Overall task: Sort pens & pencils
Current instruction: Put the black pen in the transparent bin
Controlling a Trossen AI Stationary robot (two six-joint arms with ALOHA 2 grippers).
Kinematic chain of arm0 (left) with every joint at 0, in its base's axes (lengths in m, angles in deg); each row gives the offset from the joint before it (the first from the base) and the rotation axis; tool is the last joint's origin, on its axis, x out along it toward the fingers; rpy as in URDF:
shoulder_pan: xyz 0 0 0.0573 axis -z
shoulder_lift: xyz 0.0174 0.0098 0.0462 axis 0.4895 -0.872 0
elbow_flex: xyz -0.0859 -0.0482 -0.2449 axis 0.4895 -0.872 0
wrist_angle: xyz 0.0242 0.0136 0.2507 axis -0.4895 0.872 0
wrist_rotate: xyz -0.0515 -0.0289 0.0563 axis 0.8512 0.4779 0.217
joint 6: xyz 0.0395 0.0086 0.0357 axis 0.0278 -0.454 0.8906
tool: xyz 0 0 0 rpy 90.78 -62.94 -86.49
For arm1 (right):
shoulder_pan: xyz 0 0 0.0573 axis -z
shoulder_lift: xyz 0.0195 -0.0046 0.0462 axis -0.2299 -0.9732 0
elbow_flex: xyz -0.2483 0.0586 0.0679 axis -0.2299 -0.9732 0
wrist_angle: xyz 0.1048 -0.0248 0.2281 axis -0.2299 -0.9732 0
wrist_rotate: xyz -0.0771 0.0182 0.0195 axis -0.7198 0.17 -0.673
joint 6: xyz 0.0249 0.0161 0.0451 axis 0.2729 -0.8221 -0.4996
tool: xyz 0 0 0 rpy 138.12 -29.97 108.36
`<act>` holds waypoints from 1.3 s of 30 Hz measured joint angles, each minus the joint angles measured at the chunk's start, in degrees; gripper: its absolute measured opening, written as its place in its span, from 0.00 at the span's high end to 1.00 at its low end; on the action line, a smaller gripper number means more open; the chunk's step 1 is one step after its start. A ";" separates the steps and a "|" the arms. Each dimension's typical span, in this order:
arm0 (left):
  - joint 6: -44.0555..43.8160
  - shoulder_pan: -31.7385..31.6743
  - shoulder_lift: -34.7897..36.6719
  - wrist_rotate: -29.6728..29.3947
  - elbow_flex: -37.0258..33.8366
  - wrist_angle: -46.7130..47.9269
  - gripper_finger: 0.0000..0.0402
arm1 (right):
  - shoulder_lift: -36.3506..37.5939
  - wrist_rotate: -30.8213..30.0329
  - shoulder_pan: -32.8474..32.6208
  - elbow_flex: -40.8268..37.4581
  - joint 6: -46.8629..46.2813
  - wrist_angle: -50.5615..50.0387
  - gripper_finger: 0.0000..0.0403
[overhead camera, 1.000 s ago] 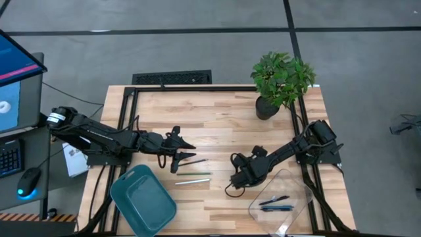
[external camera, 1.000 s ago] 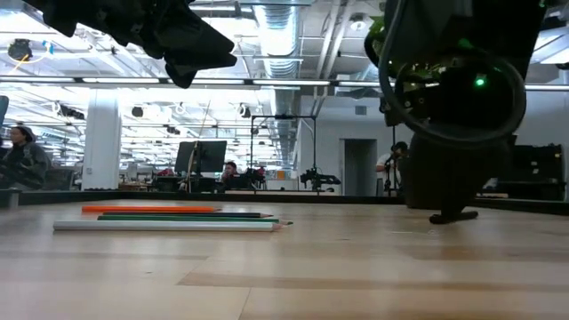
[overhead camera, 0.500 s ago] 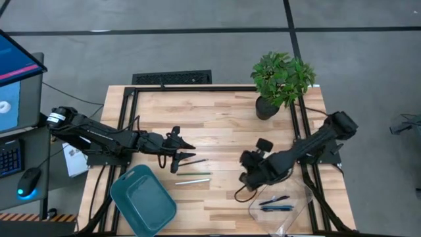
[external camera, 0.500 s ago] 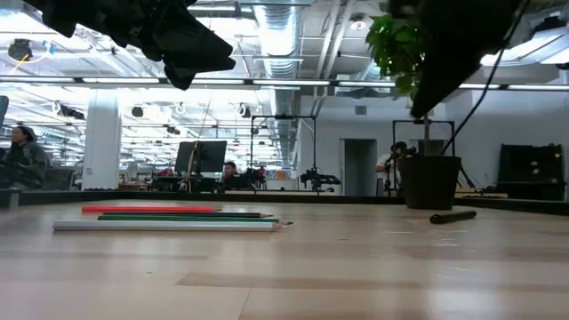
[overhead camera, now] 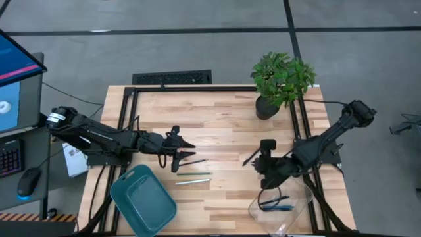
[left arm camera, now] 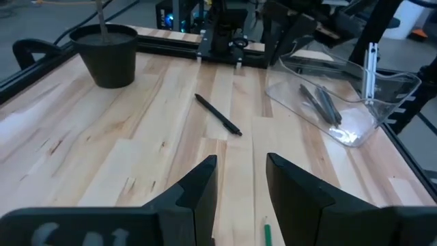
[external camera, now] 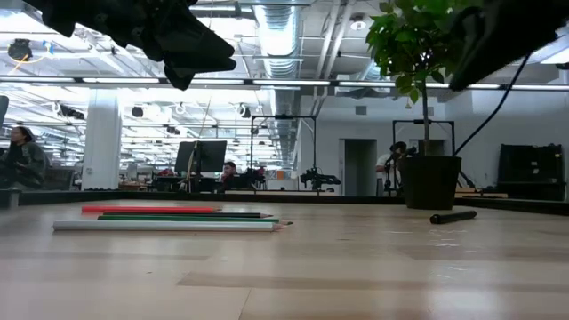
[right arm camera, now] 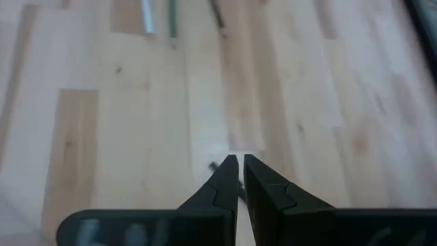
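Observation:
One black pen lies flat on the wood right of the table's middle, also in the low view and the left wrist view. My right gripper hangs above it, shut and holding nothing. More pens lie in the clear container. An orange-red, a green and a pale pencil lie side by side left of the middle. My left gripper waits above them, open.
A green bin stands at the near left. A potted plant stands at the far right, its pot behind the loose pen. Bare wood lies between pencils and pen. People show in the room beyond the table.
My right gripper has risen from the table, where it stood on the black pen, gone toward the table's right edge and rolled. The pen has stayed flat on the wood.

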 joint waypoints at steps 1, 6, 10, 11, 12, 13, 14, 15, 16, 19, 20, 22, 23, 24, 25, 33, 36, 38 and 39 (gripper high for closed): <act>-0.33 0.00 0.00 0.00 0.00 0.00 0.71 | 1.21 0.65 0.05 -1.59 0.58 1.46 0.88; -1.36 0.00 0.00 0.00 0.00 -0.18 0.71 | 7.34 1.49 0.44 -7.66 0.92 3.06 0.88; -1.47 0.00 0.00 -0.02 -0.02 -0.65 0.71 | 12.19 1.54 1.24 -11.17 2.92 3.32 0.88; -1.65 0.00 0.00 -0.02 -0.02 -0.69 0.71 | 13.34 1.71 1.98 -11.96 3.44 3.72 0.88; -2.15 0.00 0.00 -0.03 -0.02 -0.70 0.71 | 14.47 2.00 3.03 -12.66 4.25 3.76 0.88; -2.56 0.00 0.00 -0.04 -0.02 -0.82 0.71 | 15.44 2.39 4.17 -13.32 5.43 4.10 0.88; -2.89 0.00 0.00 -0.04 -0.02 -1.07 0.71 | 16.28 3.24 5.36 -13.98 6.99 5.33 0.88; -3.04 0.00 0.00 -0.04 -0.02 -1.23 0.71 | 17.11 4.42 6.66 -14.69 9.10 6.99 0.88; -3.06 0.00 0.00 -0.04 -0.02 -1.53 0.71 | 17.98 5.84 8.13 -15.35 11.10 8.37 0.88; -2.99 0.00 -0.01 -0.04 -0.02 -2.13 0.71 | 19.12 11.58 13.04 -16.44 16.71 12.33 0.88; -2.98 0.00 -0.02 -0.04 -0.02 -2.56 0.71 | 19.22 13.46 14.65 -16.59 18.38 12.69 0.88; -3.00 0.00 -0.02 -0.07 -0.02 -3.32 0.71 | 19.23 16.47 17.71 -16.61 21.27 13.67 0.88; -2.99 0.01 -0.02 -0.05 -0.02 -3.39 0.71 | 19.23 17.95 19.20 -16.60 22.48 14.18 0.88; -2.93 0.00 -0.02 -0.07 -0.02 -3.46 0.71 | 19.23 19.60 20.60 -16.59 23.57 14.31 0.88; -2.85 0.00 -0.02 -0.04 -0.02 -3.62 0.71 | 19.17 21.33 22.00 -16.59 24.18 14.31 0.88; -1.06 0.00 -0.02 -0.04 -0.02 -3.50 0.71 | 16.92 28.42 30.03 -16.59 25.72 13.31 0.88; -0.31 0.00 -0.02 -0.07 -0.02 -3.48 0.71 | 15.75 30.85 32.59 -16.59 24.49 11.21 0.88; 0.62 0.00 -0.02 -0.04 -0.02 -3.48 0.71 | 14.96 31.01 34.56 -16.59 24.42 9.15 0.88; 0.91 0.00 -0.02 -0.04 -0.02 -3.48 0.71 | 14.54 31.06 35.79 -16.59 24.37 8.65 0.88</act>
